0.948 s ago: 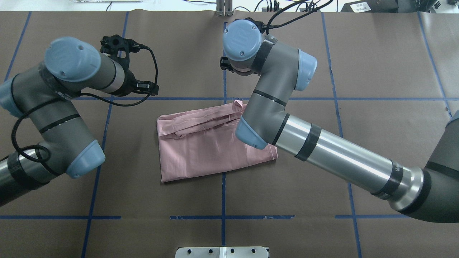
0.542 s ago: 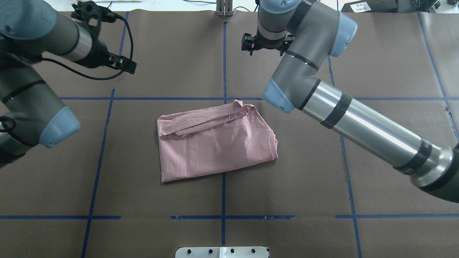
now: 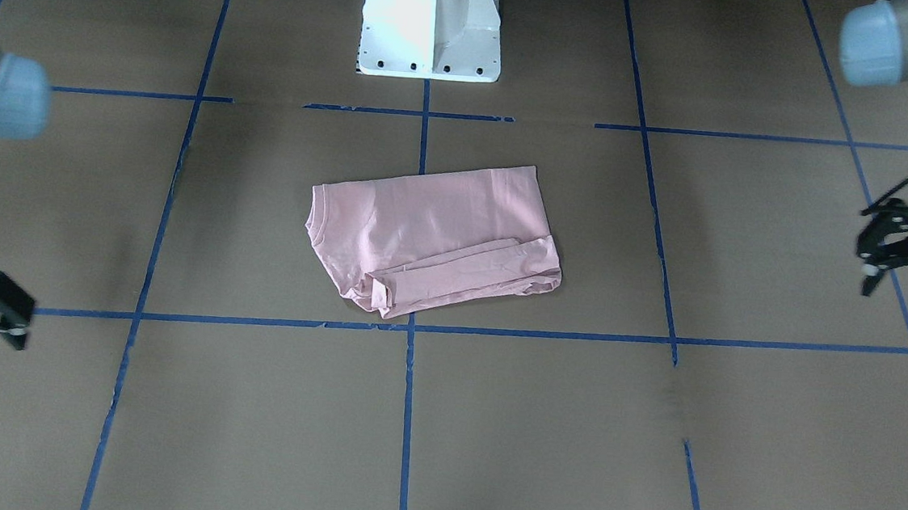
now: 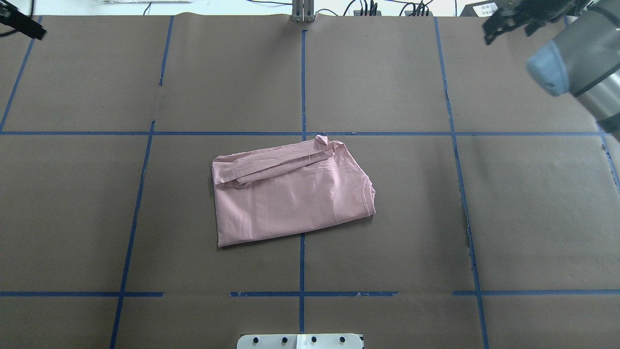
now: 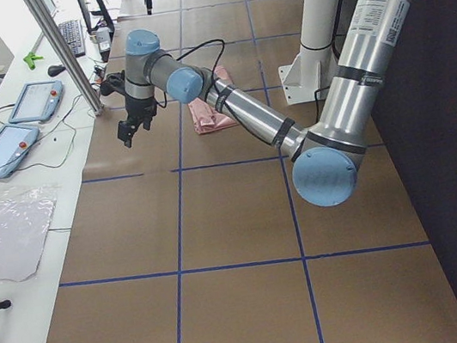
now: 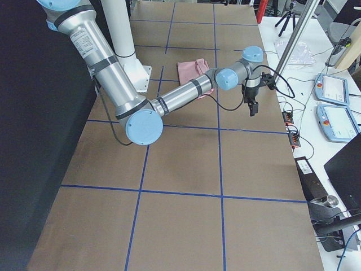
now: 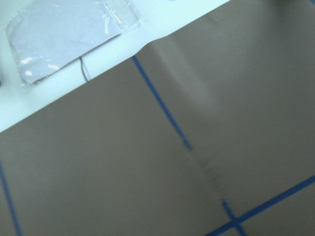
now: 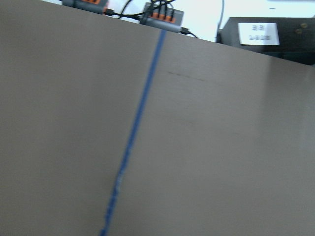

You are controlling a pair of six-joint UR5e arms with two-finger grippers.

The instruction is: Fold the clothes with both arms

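From the front-facing view, a pale pink T-shirt [image 3: 440,229] lies folded into a rough rectangle near the middle of the brown paper-covered counter [image 3: 651,433]. It sits just short of the crossing of two blue tape lines [image 3: 412,326], with a narrow folded band along its edge farthest from the white pedestal base [image 3: 432,18]. The left fingers [image 3: 868,259] hang at the right edge, well apart from the shirt, spread wide with nothing between them. Only a black piece of the right fingers [image 3: 0,308] shows at the left edge.

In the overhead view the T-shirt [image 4: 290,203] straddles the central blue line, its plain side up and its collar end toward the robot's right. The right fingers [image 4: 489,26] are at the far right corner, parted and empty, beside the right arm [image 4: 576,53] with its light blue joint cap. A sliver of the left fingers [image 4: 19,24] shows in the far left corner.

From the left end, the left arm [image 5: 236,109] reaches out, its fingers [image 5: 129,133] pointing down above bare counter, the T-shirt [image 5: 206,114] behind it.

From the right end, the right fingers [image 6: 252,107] point down near the counter's edge, the T-shirt [image 6: 189,70] well behind.

The left wrist view gives brown counter, blue tape and a clear plastic bag [image 7: 69,34]. The right wrist view gives counter, one blue line and a black labelled box [image 8: 266,37].
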